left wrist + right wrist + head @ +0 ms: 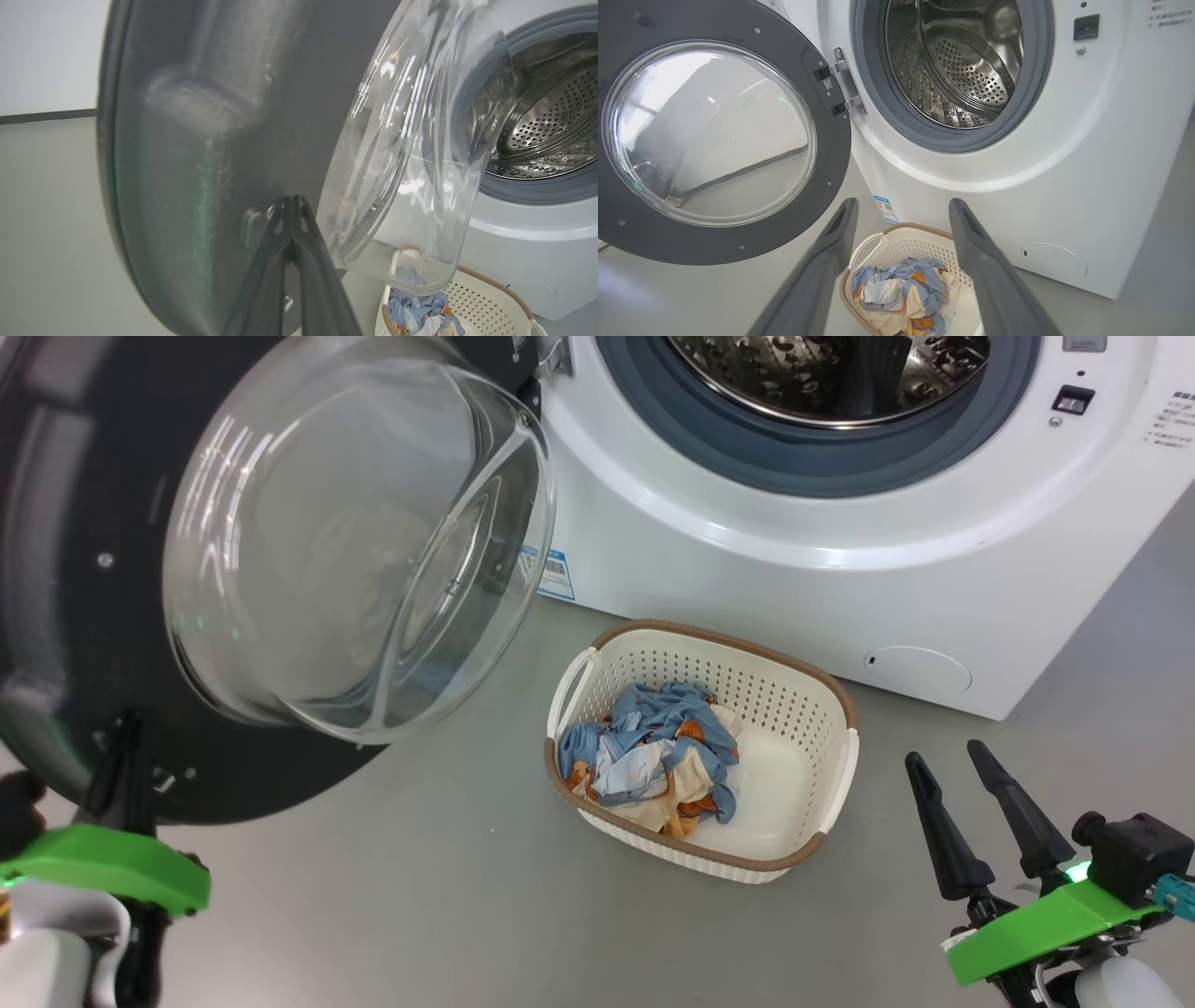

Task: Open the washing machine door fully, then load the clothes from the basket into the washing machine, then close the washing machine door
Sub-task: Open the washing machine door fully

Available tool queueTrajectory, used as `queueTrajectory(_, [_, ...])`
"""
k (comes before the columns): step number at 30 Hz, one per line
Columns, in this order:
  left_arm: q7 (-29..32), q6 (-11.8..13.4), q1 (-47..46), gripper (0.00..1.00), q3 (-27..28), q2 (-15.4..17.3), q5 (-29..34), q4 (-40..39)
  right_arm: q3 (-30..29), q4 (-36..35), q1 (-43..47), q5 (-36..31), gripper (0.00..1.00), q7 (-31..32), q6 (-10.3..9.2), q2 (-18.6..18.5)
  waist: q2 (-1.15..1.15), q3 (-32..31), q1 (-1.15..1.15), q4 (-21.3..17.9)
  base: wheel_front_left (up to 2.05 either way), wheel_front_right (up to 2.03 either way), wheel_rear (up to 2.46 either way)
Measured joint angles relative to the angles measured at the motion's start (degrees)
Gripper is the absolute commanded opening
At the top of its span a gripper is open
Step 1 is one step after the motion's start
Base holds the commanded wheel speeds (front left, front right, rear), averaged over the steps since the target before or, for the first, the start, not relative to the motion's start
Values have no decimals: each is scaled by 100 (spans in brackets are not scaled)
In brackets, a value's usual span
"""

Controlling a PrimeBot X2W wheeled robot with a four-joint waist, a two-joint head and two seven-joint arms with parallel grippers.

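In the head view, we see the big white front-loading washing machine with its steel perforated drum exposed. Its large round glossy black washing machine door stands swung open beside the washing machine, with the bulging clear glass window facing us. On the grey floor just in front of the washing machine sits the small cream-white perforated plastic basket. The light blue printed clothes lie bunched in it, at the end nearer the door. The left gripper reaches up at the door's lower rim. The right gripper hovers in front of the washing machine, beside the basket, its fingers apart and holding nothing.

In the left wrist view, we find that gripper's two dark fingers pressed together. Their tips are close against the door's dark grey inner face, though we cannot tell whether they touch it.

In the right wrist view, the fingers are spread wide above the basket and point toward the washing machine's front. The clothes lie in the basket between them.
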Motion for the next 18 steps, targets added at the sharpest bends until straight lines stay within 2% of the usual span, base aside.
queueTrajectory(9, [107,-198,-631,0,85,259,-92,788,69,45,-127,0,100,1,0,-3,0,175,0,-8,0,0,0])
queueTrajectory(18, [-22,-293,-742,0,5,257,-92,1089,67,90,-137,2,100,1,0,-5,0,100,0,-50,0,0,0])
